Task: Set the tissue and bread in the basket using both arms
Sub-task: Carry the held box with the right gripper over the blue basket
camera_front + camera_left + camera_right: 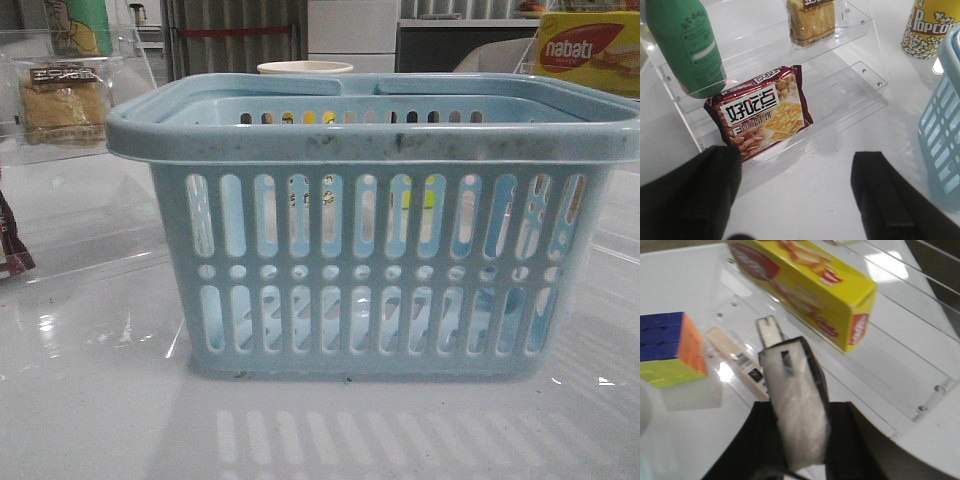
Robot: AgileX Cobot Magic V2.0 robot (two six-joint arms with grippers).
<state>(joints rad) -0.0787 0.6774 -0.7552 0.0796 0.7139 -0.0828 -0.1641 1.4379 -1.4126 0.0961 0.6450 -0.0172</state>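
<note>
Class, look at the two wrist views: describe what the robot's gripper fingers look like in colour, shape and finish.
Only the fingers show. The left gripper has two broad, matte black fingers with rounded edges and no visible markings or cables. The right gripper has the same plain black fingers, blurred and partly hidden. The arms themselves appear in no view.

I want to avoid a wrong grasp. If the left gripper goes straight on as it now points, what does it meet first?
Probably the dark red snack packet on the clear shelf, not the bread behind; the left gripper is open.
</note>
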